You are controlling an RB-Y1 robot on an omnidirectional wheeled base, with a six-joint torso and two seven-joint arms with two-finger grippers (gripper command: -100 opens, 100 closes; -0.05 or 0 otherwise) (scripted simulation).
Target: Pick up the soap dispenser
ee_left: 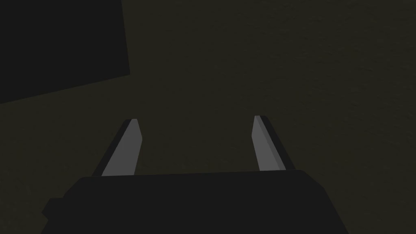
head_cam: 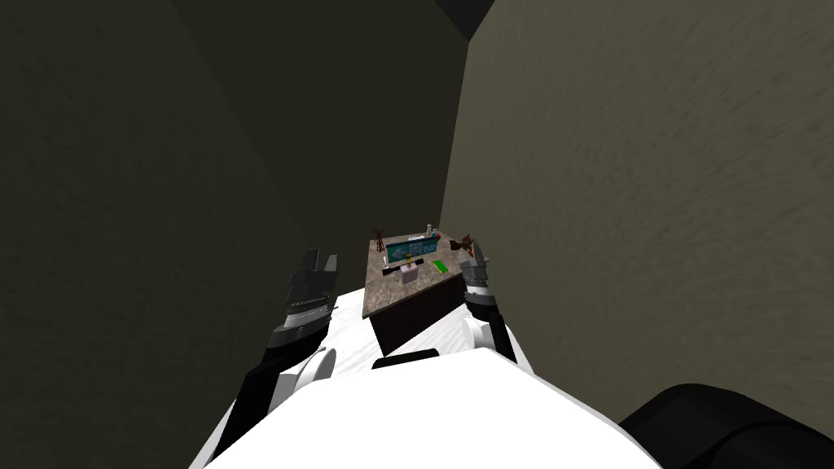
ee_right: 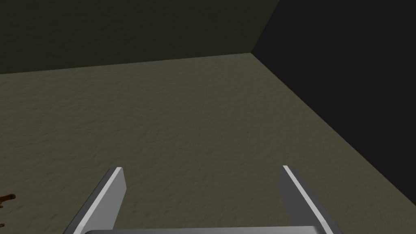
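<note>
The soap dispenser [head_cam: 408, 272] is a small pale pink block with a dark pump on top. It stands near the middle of a speckled brown countertop [head_cam: 383, 297] ahead of me. My left gripper [head_cam: 318, 262] hangs left of the counter, apart from it, and its fingers [ee_left: 126, 146] stand open with nothing between them. My right gripper [head_cam: 476, 252] is at the counter's right edge, right of the dispenser and not touching it. It is open and empty too, facing a dim olive wall.
A teal sign-like panel [head_cam: 412, 248], a green flat item [head_cam: 441, 265], a small pale bottle [head_cam: 429, 230] and two brown twig-like ornaments [head_cam: 379, 238] [head_cam: 467, 242] share the counter. Dim walls close in on both sides. A brown twig tip [ee_right: 6, 198] shows beside the right gripper.
</note>
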